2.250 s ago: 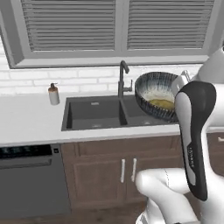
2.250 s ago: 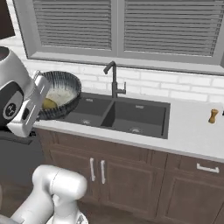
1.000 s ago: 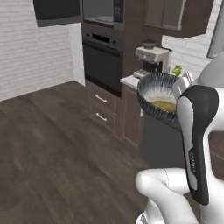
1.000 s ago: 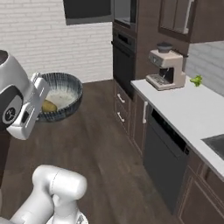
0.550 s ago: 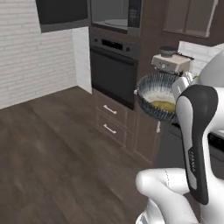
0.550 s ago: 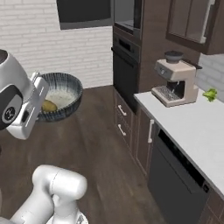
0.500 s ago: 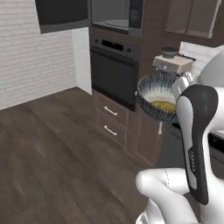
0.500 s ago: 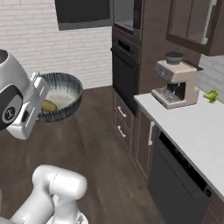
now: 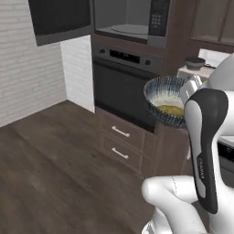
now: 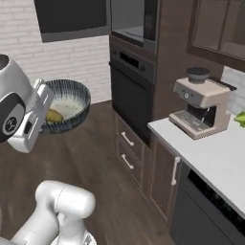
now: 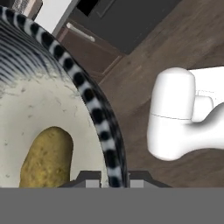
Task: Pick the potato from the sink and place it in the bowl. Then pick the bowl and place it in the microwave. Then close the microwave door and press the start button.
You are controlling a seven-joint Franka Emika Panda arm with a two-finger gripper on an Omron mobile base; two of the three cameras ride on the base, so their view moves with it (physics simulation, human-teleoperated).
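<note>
My gripper (image 10: 44,111) is shut on the rim of the speckled blue-grey bowl (image 10: 71,102) and holds it in the air. The yellow-tan potato (image 10: 54,116) lies inside the bowl, near the gripped edge. In the hand view the potato (image 11: 46,159) rests on the pale inside, and the bowl's striped rim (image 11: 94,109) runs down between my fingertips (image 11: 91,178). The microwave (image 9: 132,20) sits high in the dark cabinet wall, up and to the left of the bowl (image 9: 167,98), with its door (image 9: 59,18) swung open to the left. The sink is out of view.
Below the microwave are a black oven (image 9: 123,87) and two drawers (image 9: 121,141). A coffee machine (image 10: 198,107) stands on the pale counter (image 10: 210,158) to the right, above a dishwasher (image 10: 201,210). Wood floor (image 9: 55,173) spreads to the left, up to a brick wall (image 9: 27,77).
The whole picture has shifted: the base has driven closer to the oven and microwave wall. The bowl with the potato stays held the same way in the gripper.
</note>
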